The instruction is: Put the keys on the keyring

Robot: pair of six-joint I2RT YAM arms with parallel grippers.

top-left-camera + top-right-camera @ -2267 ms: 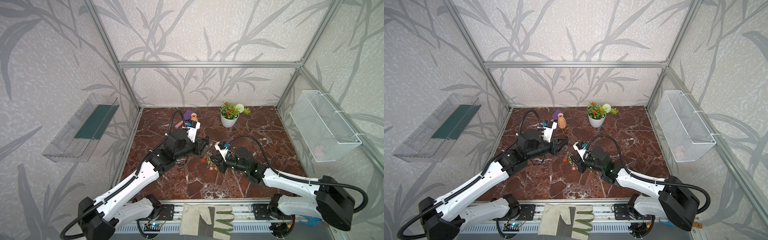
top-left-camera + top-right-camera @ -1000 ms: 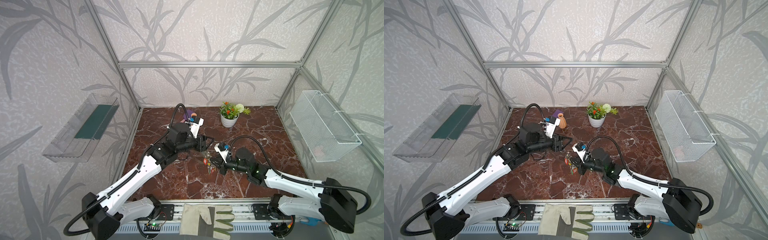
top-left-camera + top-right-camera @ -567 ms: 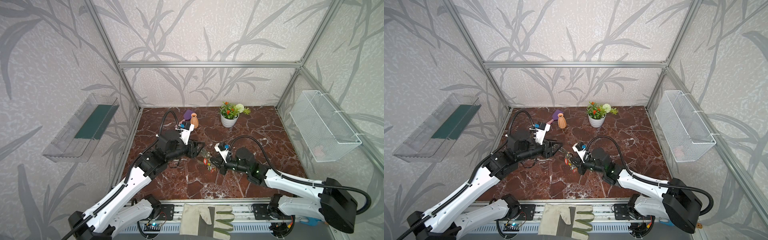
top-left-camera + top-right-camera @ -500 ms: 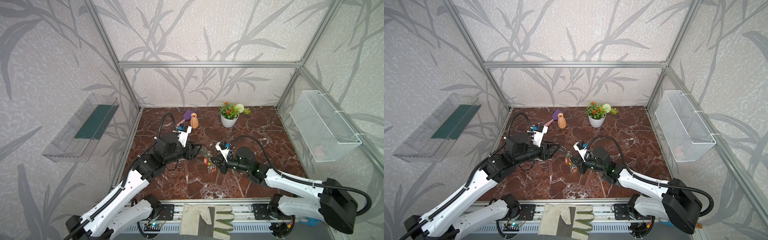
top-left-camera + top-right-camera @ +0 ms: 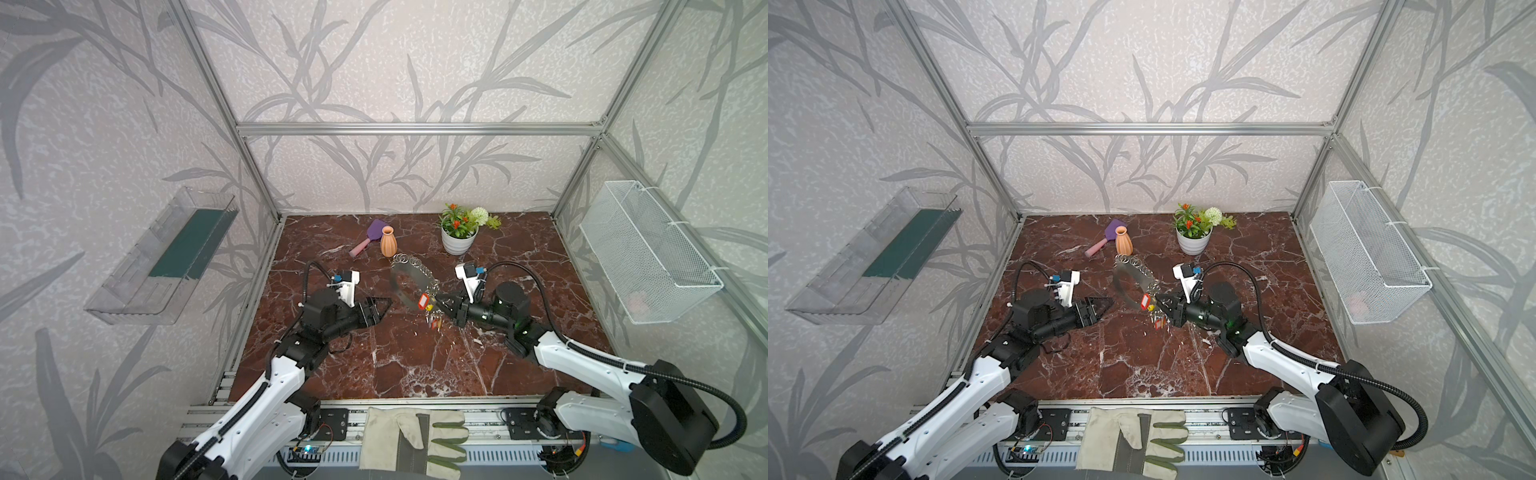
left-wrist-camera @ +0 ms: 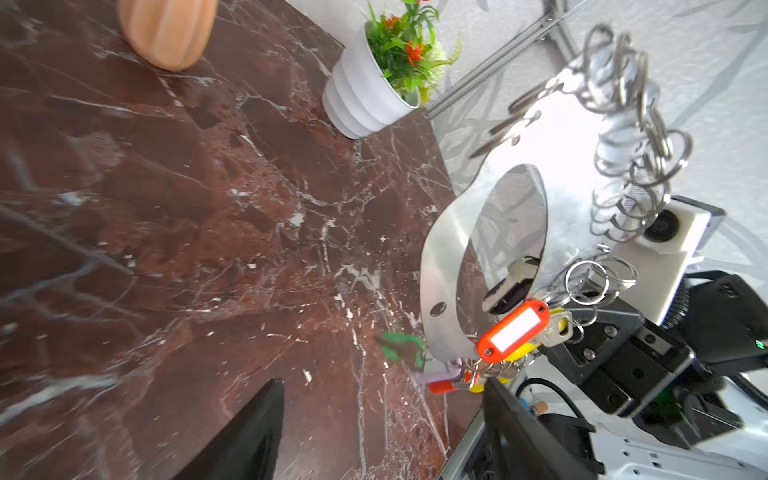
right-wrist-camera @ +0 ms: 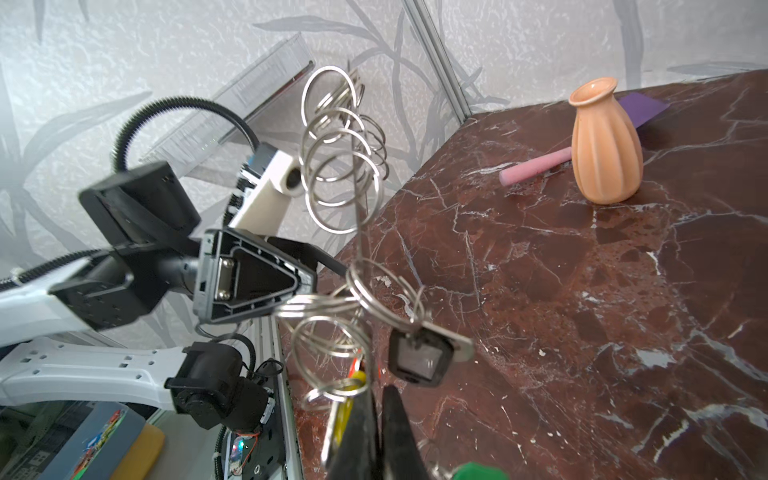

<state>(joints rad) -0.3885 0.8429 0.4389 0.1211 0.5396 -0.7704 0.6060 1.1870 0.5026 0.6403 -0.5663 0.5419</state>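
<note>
Keyring (image 5: 420, 272) up off the table (image 5: 415, 365), folks: the grey plate stands on edge in the air near the middle, with its fringe of silver rings running up one side, plain in both top views. Right gripper (image 5: 438, 300) has it by the lower end, jaws pinched tight on the thin plate. From that arm's wrist camera the metal rises edge-on from between the black fingers (image 7: 357, 440).

Keys (image 6: 513, 330) are bunched at that same lower end, right beside the grip. A red tag with a white label sits on top with yellow behind it, and a lilac and an orange one dangle below, all hanging from rings at the plate's edge.

Across from it, left gripper (image 5: 385, 305) hovers above the marble, pointing at the plate but apart from it, jaws spread wide, nothing between them.

Behind the action, an orange vase (image 5: 388, 243) stands upright, a purple brush (image 5: 371, 237) with a pink handle lies just beside it, and a potted plant (image 5: 458, 237) sits near the back wall. Work glove (image 5: 411, 434) draped over the front rail.
</note>
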